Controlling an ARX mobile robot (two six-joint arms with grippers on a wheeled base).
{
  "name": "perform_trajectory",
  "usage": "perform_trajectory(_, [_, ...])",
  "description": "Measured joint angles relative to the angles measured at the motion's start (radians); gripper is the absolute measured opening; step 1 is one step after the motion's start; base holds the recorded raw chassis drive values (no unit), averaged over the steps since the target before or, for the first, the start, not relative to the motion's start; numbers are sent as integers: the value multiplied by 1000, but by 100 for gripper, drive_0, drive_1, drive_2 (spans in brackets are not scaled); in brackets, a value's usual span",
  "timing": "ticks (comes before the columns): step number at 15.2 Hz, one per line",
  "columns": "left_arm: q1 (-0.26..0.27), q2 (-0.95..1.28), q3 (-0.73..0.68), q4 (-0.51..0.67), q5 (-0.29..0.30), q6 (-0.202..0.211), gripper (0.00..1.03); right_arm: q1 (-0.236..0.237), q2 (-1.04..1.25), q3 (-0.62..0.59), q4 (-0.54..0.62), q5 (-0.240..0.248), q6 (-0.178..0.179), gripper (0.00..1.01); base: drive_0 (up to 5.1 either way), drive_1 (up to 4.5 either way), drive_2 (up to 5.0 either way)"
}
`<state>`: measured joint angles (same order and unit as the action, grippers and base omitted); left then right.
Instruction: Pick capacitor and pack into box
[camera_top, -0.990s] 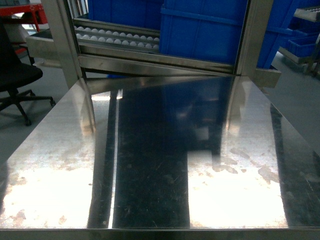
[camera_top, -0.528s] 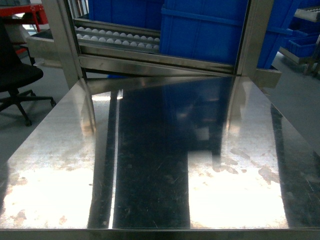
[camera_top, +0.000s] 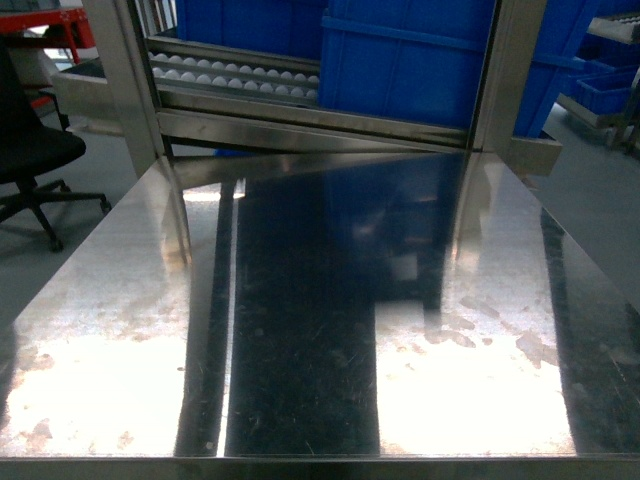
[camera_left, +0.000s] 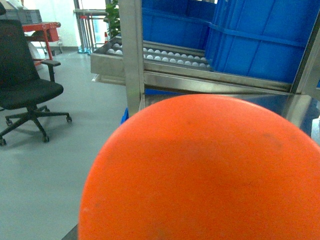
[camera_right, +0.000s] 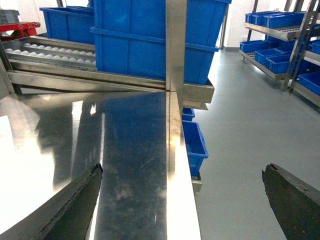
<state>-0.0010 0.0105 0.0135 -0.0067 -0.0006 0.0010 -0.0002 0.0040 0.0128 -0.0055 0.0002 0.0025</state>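
Orange capacitor (camera_left: 200, 170) fills the left wrist view; steel table (camera_top: 300, 330) ahead.

The left claw is holding it. The right claw (camera_right: 182, 200) stands apart over the table edge, blue bins (camera_right: 150, 40) behind.

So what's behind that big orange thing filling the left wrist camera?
Behind the orange object: a steel post, blue bins, roller track. The table beneath is mostly hidden.
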Motion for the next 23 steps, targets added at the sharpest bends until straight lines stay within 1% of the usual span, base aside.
perform_trajectory(23, [0,0,0,0,0,0,43,0,0,0,1,-1,-1,98,0,0,0])
